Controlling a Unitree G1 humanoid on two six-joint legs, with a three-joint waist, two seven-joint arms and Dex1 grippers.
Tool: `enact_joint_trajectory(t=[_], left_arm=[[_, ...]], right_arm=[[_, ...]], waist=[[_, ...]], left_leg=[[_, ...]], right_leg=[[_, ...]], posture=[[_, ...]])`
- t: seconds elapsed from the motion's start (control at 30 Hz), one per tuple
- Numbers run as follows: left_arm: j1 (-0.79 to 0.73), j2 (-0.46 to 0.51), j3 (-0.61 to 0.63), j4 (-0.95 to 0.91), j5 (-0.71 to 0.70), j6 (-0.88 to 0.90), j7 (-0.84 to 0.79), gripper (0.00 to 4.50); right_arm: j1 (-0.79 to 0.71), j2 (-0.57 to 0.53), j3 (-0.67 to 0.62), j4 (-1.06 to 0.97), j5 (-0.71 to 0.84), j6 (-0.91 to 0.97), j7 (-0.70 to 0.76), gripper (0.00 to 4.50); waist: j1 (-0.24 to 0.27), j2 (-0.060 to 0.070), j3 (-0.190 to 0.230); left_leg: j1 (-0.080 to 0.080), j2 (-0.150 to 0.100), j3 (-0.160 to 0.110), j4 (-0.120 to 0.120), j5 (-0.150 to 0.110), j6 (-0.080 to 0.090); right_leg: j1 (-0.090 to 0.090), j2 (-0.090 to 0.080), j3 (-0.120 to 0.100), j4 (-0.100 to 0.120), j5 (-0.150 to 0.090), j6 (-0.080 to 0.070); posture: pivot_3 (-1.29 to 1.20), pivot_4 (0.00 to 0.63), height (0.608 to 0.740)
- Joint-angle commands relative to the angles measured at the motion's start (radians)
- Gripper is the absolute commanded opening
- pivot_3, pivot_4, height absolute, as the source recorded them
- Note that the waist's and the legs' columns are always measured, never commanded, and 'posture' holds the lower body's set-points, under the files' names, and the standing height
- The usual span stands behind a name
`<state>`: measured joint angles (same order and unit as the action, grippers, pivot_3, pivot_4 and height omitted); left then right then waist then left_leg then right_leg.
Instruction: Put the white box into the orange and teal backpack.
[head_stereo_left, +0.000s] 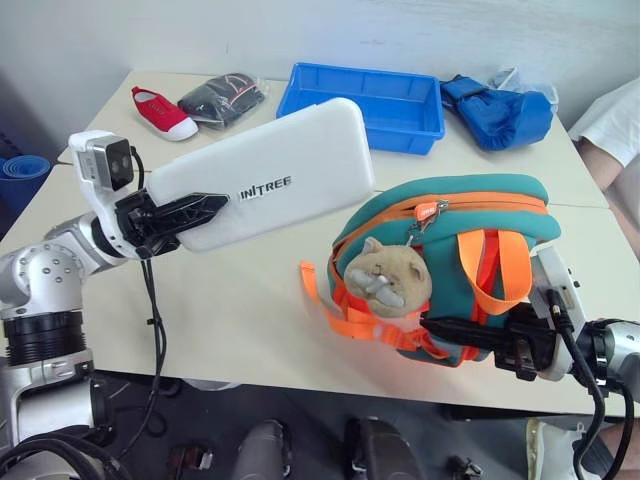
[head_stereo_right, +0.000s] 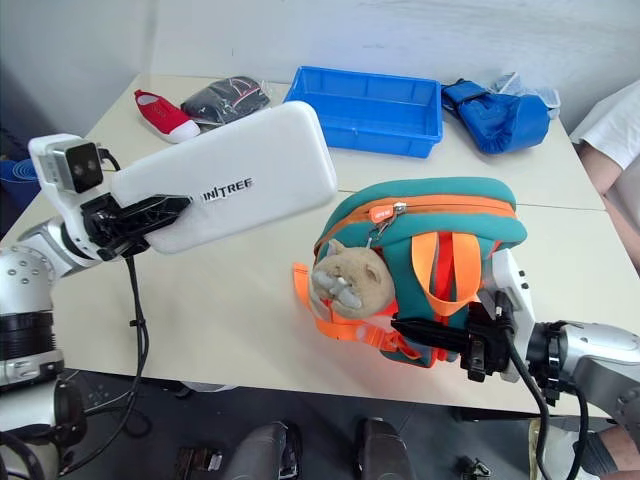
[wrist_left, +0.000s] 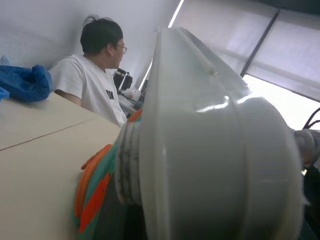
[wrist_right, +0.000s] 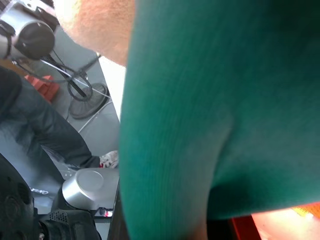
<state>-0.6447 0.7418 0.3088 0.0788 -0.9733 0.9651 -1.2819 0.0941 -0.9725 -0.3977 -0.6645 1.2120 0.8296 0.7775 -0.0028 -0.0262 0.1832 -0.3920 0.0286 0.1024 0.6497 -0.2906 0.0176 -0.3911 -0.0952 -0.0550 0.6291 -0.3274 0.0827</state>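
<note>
The white box (head_stereo_left: 270, 170), flat with dark lettering, hangs tilted above the table, up and to the left of the backpack. My left gripper (head_stereo_left: 195, 212) is shut on its near left end. The orange and teal backpack (head_stereo_left: 470, 215) lies on the table at the right, close to the front edge, with its tan cat charm (head_stereo_left: 390, 275) facing me. My right gripper (head_stereo_left: 450, 330) reaches in from the right and is shut on the backpack's lower near side, by the orange straps. Teal fabric (wrist_right: 225, 110) presses against the right wrist view.
At the back of the table stand a blue tray (head_stereo_left: 365, 105), a red shoe (head_stereo_left: 163, 112), a dark bundle (head_stereo_left: 222, 98) and a blue fabric bag (head_stereo_left: 500, 115). A person in a white shirt (head_stereo_left: 615, 130) sits at the right. The table's front edge (head_stereo_left: 300, 385) runs just below the backpack.
</note>
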Motion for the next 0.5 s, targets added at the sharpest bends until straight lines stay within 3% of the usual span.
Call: enact_joint_trajectory(t=[0.03, 0.3, 0.5], left_arm=[[0.003, 0.011, -0.053, -0.046, 0.036, -0.032, -0.011, 1.21], [-0.063, -0.091, -0.163, 0.018, 0.257, -0.300, 0.098, 1.21], [-0.133, -0.079, -0.378, 0.076, 0.479, -0.423, 0.044, 1.21]], right_arm=[[-0.012, 0.007, 0.003, -0.019, -0.003, -0.012, 0.003, 0.03], [-0.019, -0.006, 0.003, -0.054, 0.059, 0.025, -0.060, 0.03], [0.021, -0.035, -0.035, -0.069, 0.109, 0.058, -0.086, 0.03]], waist=[[0.001, 0.000, 0.000], [0.008, 0.000, 0.000], [0.009, 0.000, 0.000]], left_leg=[[0.000, 0.000, 0.000, 0.000, 0.000, 0.000], [0.001, 0.000, 0.000, 0.001, 0.000, 0.000], [0.001, 0.000, 0.000, 0.001, 0.000, 0.001]], right_leg=[[0.000, 0.000, 0.000, 0.000, 0.000, 0.000], [0.001, 0.000, 0.000, 0.000, 0.000, 0.000], [0.002, 0.000, 0.000, 0.000, 0.000, 0.000]], posture=[[0.00, 0.150, 0.740], [0.00, 0.150, 0.740], [0.00, 0.150, 0.740]])
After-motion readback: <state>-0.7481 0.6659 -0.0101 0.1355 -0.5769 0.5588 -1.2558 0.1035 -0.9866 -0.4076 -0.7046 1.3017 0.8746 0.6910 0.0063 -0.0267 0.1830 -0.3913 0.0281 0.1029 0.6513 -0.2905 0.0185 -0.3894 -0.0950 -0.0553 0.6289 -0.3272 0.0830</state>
